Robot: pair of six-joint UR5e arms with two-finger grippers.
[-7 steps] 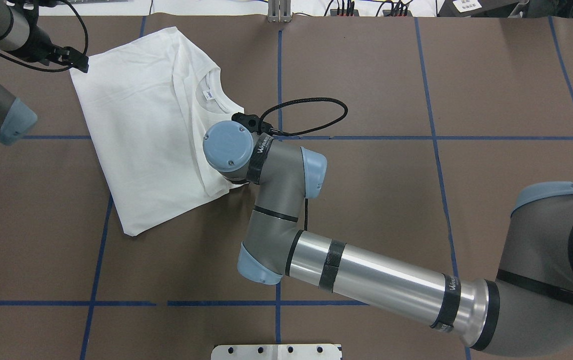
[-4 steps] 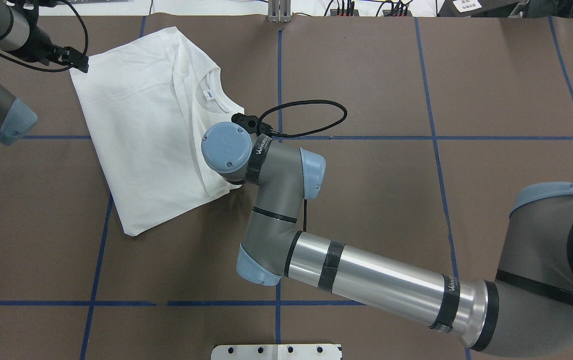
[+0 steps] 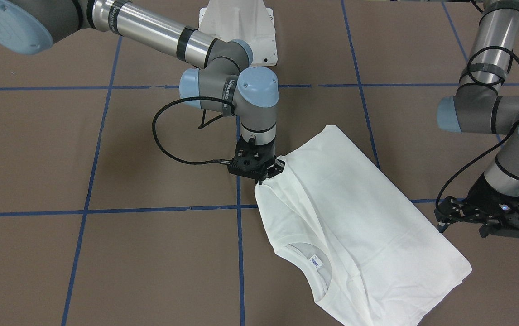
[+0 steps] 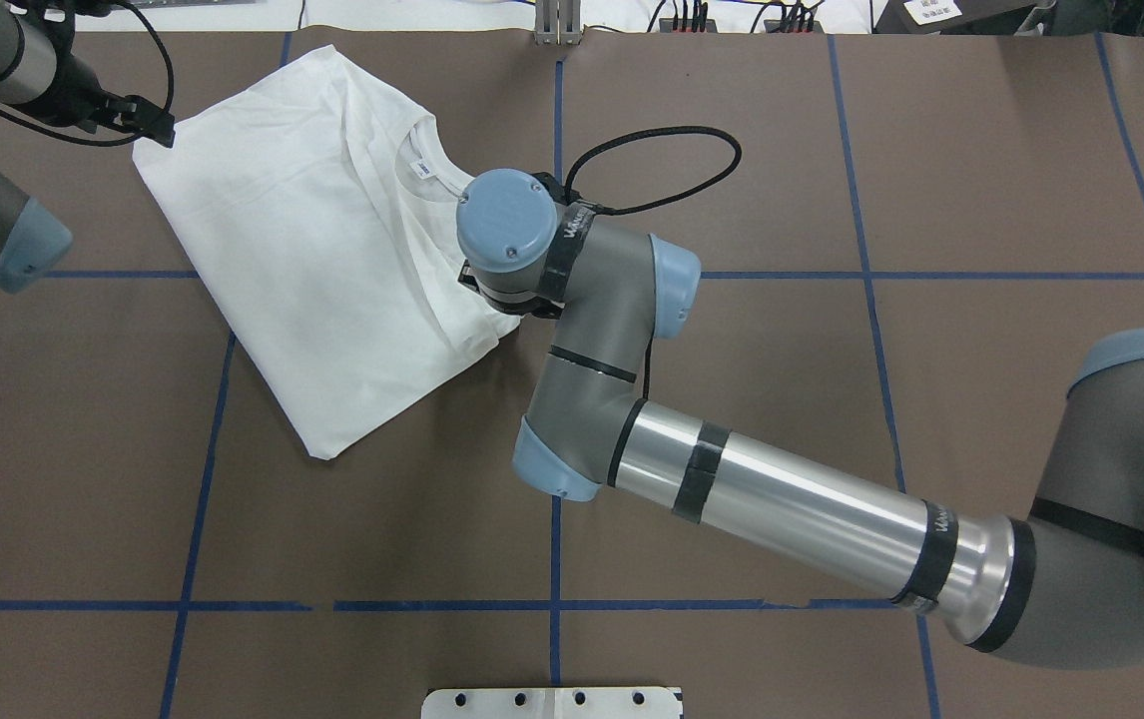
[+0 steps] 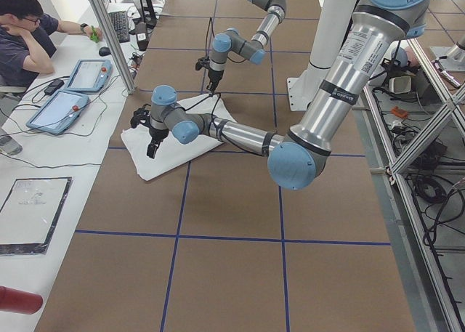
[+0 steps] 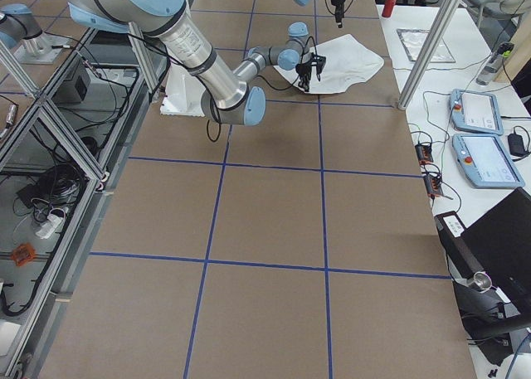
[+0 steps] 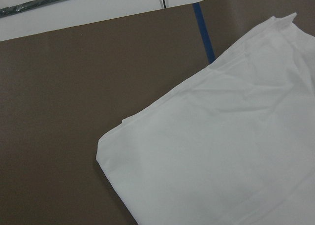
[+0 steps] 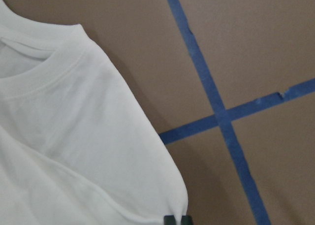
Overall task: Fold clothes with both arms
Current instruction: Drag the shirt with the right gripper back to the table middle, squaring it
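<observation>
On the robot's left, the left gripper (image 4: 157,124) hovers just beside the far-left corner of the shirt (image 4: 312,260). Its jaws are spread wide, and its wrist camera shows only that corner lying flat with no finger on it. The shirt lies partly folded on the table (image 4: 832,449), in the table's left half and close to its far edge, with the small label (image 3: 316,261) at the collar facing up. We judge it light, soft and limp. It would sag and drag from any single hold rather than slip, and it is in no way fragile. We would therefore take it at corners and hemmed edges, with two holds well apart, each pinching every layer. Farther right, the right gripper (image 3: 259,179) is clamped on the shirt's edge by the shoulder, drawing a small peak of cloth up off the table. We see no container in play.
</observation>
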